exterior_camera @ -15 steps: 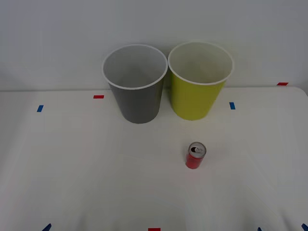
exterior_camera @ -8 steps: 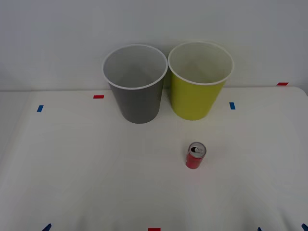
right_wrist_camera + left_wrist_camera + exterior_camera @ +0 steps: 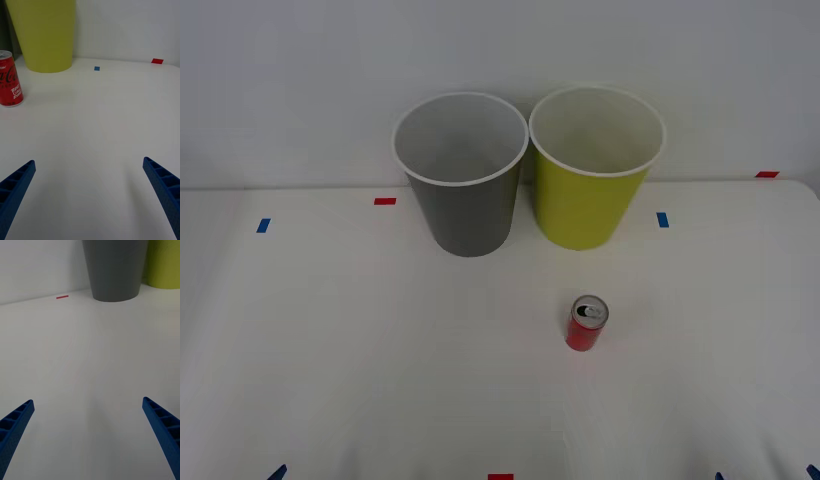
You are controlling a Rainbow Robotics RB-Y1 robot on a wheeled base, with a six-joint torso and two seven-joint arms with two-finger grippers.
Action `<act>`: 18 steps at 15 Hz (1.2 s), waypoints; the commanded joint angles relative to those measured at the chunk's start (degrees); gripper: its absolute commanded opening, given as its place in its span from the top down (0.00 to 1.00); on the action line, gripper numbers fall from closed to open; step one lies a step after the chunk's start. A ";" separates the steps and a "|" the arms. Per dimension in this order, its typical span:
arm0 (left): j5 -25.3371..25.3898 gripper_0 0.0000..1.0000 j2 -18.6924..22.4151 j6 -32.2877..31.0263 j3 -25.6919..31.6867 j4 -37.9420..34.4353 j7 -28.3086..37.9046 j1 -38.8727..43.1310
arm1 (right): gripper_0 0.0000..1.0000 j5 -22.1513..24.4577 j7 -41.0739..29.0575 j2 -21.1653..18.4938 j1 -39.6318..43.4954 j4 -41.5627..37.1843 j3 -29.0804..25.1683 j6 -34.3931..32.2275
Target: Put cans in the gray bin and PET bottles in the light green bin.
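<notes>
On the white table, going L to R, nothing is being held yet. The left gripper is being kept low over bare tabletop, fingers spread wide w/ nothing between them; ahead of it the gray bin is seen, well apart, w/ a red tape mark off to one side.

The gray bin is standing upright at the back, mid-table, w/ the light green bin just beside it on the R; whether the rims are touching can't be told. Both look empty as far as can be seen.

The can is standing upright, tab end up, in front of the light green bin and nearer the robot, apart from both bins. No PET bottle is seen.

The right gripper is likewise being held wide open and empty near the table, w/ the can ahead and off to one side, and the light green bin beyond it.

Handling, as a judgement: the can is small, probably light if empty, w/ a thin wall that's stiff enough but dentable under hard squeeze, and a smooth painted side that could slip. It's best taken across the mid-body, fingers either side, w/ moderate force. Being short and upright, it could be tipped by a glancing touch, so a centred approach is called for. The right arm is the nearer one; the drop is due in the gray bin.
</notes>
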 commanded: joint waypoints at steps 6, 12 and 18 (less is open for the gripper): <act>0.00 0.00 0.00 0.00 0.00 0.00 0.00 0.00 | 0.00 0.00 0.00 0.00 0.00 0.00 0.00 0.00; 0.00 0.00 0.00 0.00 0.00 0.00 0.00 0.00 | 0.00 0.00 0.00 0.00 0.00 0.00 0.00 0.00; 0.00 0.00 0.00 0.00 0.00 0.00 0.00 0.00 | 0.00 0.00 0.00 0.00 0.00 0.00 0.00 0.00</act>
